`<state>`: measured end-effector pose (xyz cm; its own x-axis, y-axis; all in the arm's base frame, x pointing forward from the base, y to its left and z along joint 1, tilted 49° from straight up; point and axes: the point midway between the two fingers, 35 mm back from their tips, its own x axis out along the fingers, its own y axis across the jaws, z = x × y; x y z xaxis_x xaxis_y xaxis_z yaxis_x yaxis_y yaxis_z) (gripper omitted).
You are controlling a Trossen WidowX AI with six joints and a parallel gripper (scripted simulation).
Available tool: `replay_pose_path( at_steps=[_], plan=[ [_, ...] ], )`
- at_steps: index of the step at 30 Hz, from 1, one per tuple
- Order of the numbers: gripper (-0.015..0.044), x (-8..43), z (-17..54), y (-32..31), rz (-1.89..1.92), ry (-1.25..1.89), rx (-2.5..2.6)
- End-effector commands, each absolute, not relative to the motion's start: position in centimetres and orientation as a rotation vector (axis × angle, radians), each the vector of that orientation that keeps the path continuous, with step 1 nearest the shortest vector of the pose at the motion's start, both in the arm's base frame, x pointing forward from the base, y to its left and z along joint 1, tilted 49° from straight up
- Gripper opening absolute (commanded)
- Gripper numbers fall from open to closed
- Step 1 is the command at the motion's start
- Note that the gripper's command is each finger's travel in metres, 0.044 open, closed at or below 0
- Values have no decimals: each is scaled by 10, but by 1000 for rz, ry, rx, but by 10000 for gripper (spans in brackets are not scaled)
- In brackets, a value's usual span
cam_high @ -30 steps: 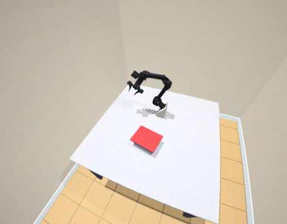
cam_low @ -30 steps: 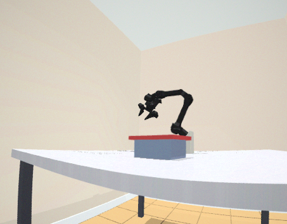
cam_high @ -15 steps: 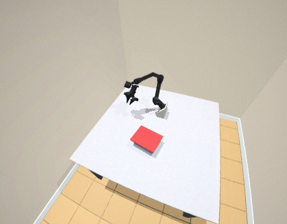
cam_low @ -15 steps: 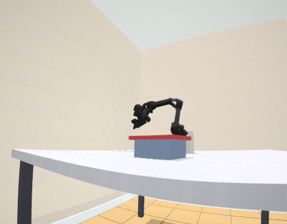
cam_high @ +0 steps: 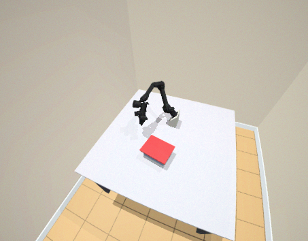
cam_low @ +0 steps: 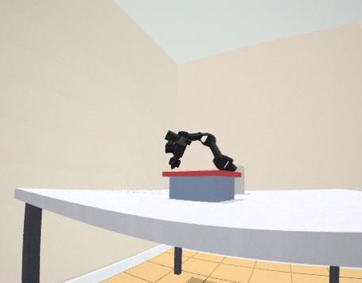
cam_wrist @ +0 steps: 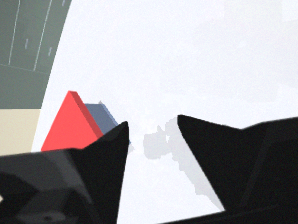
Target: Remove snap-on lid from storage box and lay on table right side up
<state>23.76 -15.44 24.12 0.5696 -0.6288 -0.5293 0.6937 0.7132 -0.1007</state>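
Note:
The red lid (cam_high: 158, 149) (cam_low: 204, 173) (cam_wrist: 70, 125) lies flat on top of the blue-grey storage box (cam_high: 151, 159) (cam_low: 200, 189) (cam_wrist: 102, 115), right side up, its edges overhanging the walls. The box stands on the white table (cam_high: 197, 163) (cam_low: 292, 216) (cam_wrist: 150, 60). My gripper (cam_high: 141, 124) (cam_low: 174, 167) (cam_wrist: 153, 122) is partly open with nothing between its fingers. It points down above the table, beyond the box on the arm-base side, and touches neither lid nor box. In the wrist view the left finger hides part of the lid and box.
The arm's base stands at the back of the table, beside an upright pale plate (cam_high: 175, 120) (cam_low: 241, 180). The arm arches up from there to the gripper. The table's left edge shows beyond the lid in the wrist view.

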Motion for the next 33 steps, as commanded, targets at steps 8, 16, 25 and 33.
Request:
replay_pose_path(
  at_steps=[8, 16, 25, 33],
  plan=[
    [235, 296, 157, -74, -845, 501, 415],
    [235, 301, 106, -8, -895, 291, 589],
    [235, 280, 74, 47, -808, 37, 769],
    [235, 281, 75, 47, -809, 46, 763]
  ],
)
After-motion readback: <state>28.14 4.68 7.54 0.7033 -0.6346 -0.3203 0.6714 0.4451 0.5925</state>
